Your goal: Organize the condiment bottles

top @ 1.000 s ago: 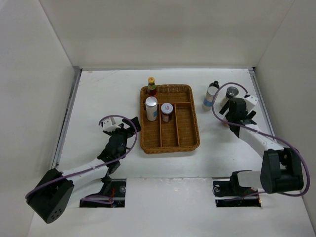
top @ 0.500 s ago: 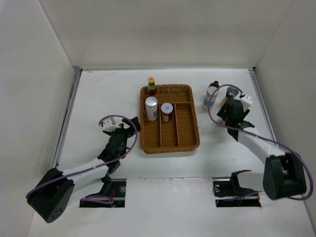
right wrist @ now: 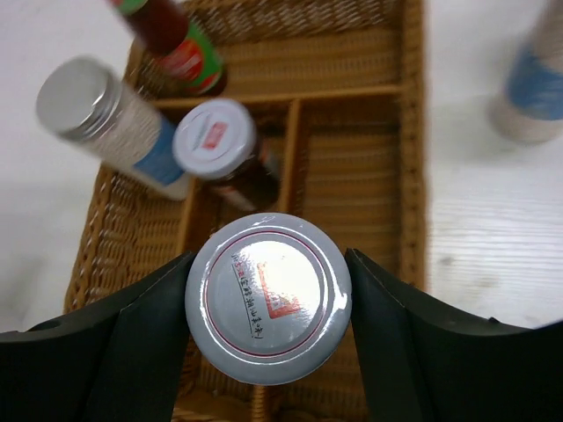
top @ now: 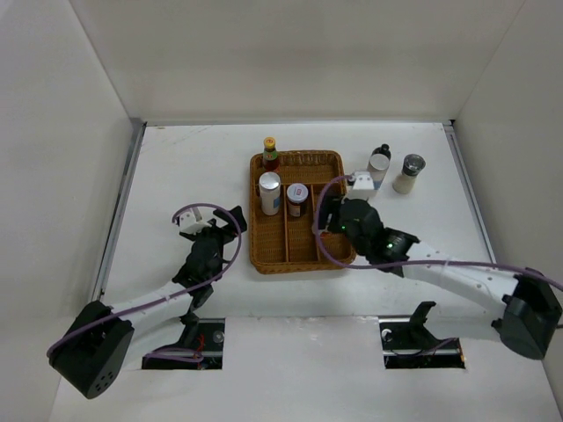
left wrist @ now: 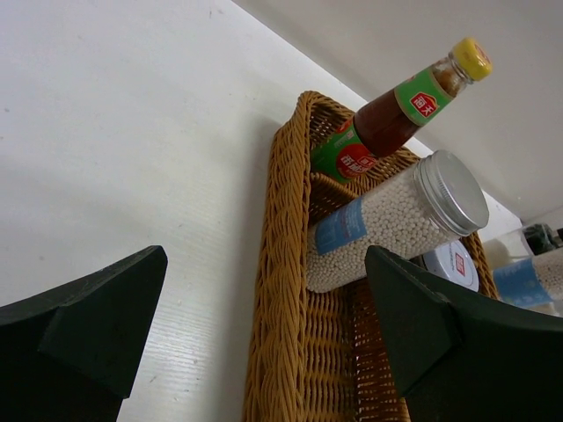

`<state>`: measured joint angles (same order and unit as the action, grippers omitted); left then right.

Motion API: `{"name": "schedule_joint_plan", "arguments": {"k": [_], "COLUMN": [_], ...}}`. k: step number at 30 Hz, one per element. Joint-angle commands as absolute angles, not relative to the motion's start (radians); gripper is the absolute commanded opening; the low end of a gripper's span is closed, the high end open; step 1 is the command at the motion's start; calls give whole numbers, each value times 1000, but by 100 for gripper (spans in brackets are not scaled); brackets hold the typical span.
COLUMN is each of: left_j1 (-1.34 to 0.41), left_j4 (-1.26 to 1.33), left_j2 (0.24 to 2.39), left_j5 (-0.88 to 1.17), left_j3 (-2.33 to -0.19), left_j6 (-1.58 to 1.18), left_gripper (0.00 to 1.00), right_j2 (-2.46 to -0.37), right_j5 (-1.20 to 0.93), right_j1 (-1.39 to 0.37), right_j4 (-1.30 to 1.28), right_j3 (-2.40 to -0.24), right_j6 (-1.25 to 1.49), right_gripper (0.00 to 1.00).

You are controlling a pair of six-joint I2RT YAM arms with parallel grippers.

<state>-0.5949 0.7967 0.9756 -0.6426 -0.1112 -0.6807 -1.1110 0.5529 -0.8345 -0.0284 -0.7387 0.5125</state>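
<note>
Right now my right gripper (top: 338, 214) is clamping a short red-labelled jar (right wrist: 268, 297), one finger pressing each side of its white lid. I am holding it upright, its long axis pointing straight down at the wicker tray (right wrist: 413, 202). The jar is sitting squarely between my fingers, so the coming move is turning on what lies beneath it. A lengthwise divider is running under the lid, and I cannot tell whether the middle or the right lane is below.

Just beyond, towards the counter's far edge, a second short jar (right wrist: 214, 139) is standing in the tray. A silver-lidded cylinder (right wrist: 75, 98) and the red sauce bottle (right wrist: 176, 40) are standing to its left. Another white cylinder (top: 378, 169) and the beige shaker (top: 409, 174) are standing outside, towards the far right corner.

My left gripper (top: 227, 222) is hanging spread apart, holding nothing, between the tray and the counter's left edge.
</note>
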Motion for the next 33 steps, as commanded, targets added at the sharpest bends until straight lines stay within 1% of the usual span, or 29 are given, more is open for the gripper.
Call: {"name": "schedule_joint_plan", "arguments": {"k": [1,8,16,18,20,23,25,27,29,33], "left_j1": [-579,-574,-568,-565,-565,-562,-562,-565,-562,-562], "left_j4": [844,841,839,839,839,839,839,839,839,839], "left_j2": [957,940,953,956,946,951,947,943,959,953], "left_j5": [-634,-634,-629,-626,-624,-624,-623,-623,-621,-610], "left_j3": [-123,-118,-121,-121,-120,-120,-120,-118,-123,-123], "left_j6": [-675,-675,-675,-675,-675,-675,-675,-675,-675,-675], "left_gripper": [100,100,100,100,100,100,100,100,100,100], "right_j2": [-1198,-1396,-1526,-1545,-1555,-1534,-1491,-1422,-1350,-1290], "right_j5": [552,471,535,564,571,560,552,535,508,505], "right_j1": [-900,-924,-964,-975,-986,-989,-989,-964,-900,-695], "right_j4": [178,258,275,275,275,268,261,250,245,204], "right_j3": [-856,-926,-930,-920,-910,-902,-902,-894,-878,-870], "right_j6": [505,517,491,482,482,492,482,474,472,456], "right_gripper": [47,48,49,52,59,76,84,88,91,94]}}
